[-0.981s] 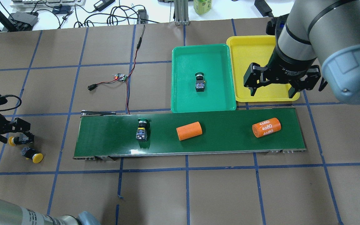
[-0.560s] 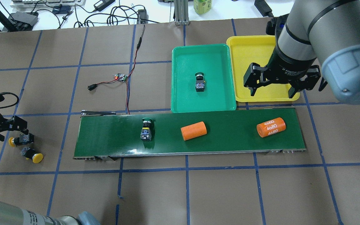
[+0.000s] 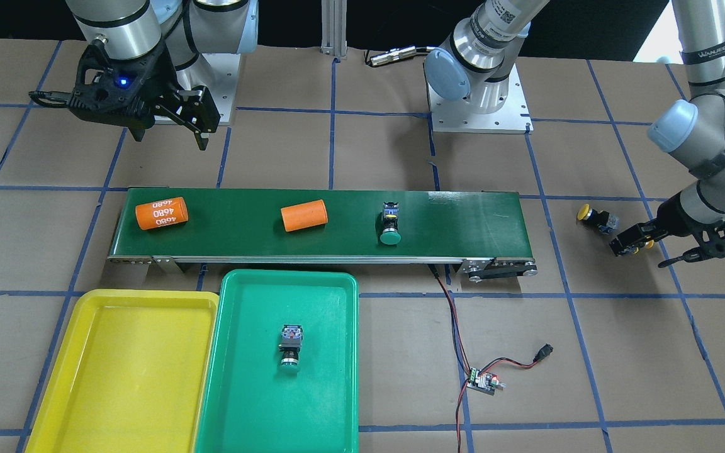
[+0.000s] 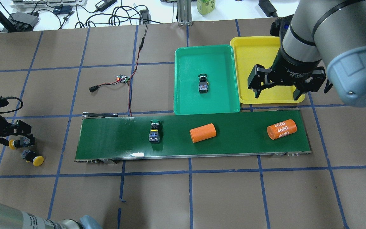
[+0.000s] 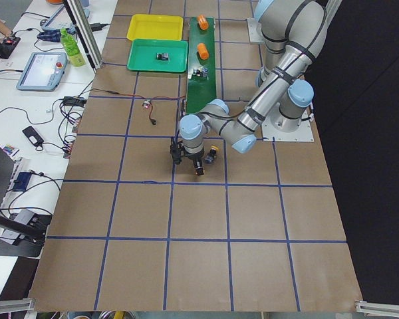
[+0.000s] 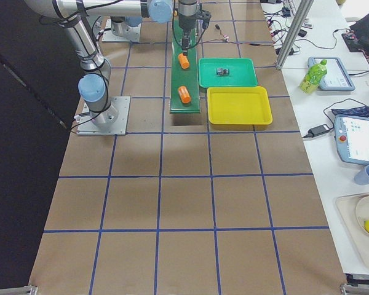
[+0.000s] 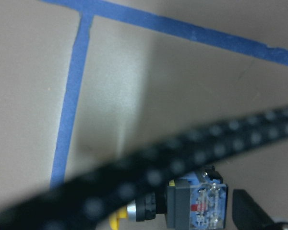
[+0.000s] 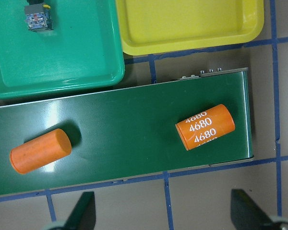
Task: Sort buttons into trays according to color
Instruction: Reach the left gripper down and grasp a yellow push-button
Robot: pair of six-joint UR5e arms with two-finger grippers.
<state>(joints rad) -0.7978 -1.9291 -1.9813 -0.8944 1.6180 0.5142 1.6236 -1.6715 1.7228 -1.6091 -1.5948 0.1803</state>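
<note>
One green button (image 4: 155, 133) (image 3: 391, 228) lies on the dark-green conveyor belt (image 4: 113, 136). Another green button (image 4: 203, 83) (image 3: 291, 346) lies in the green tray (image 4: 183, 95). The yellow tray (image 4: 253, 57) holds nothing. Two yellow buttons lie on the table at the far left. My left gripper (image 4: 10, 136) (image 3: 649, 248) is open and low, with one yellow button (image 4: 20, 143) (image 7: 197, 201) between its fingers. The other yellow button (image 4: 32, 158) (image 3: 595, 216) lies just beside it. My right gripper (image 4: 276, 92) (image 3: 169, 137) hangs open over the right part of the belt.
Two orange cylinders ride the belt, a plain one (image 4: 203, 133) and one marked 4680 (image 4: 281, 129) (image 8: 205, 127) near the right end. A small circuit board (image 4: 122, 78) with red and black wires lies left of the green tray.
The green button and both orange cylinders have ridden the belt to the right. My left gripper drew back from the yellow button, then returned over it. The right arm has stayed put.
</note>
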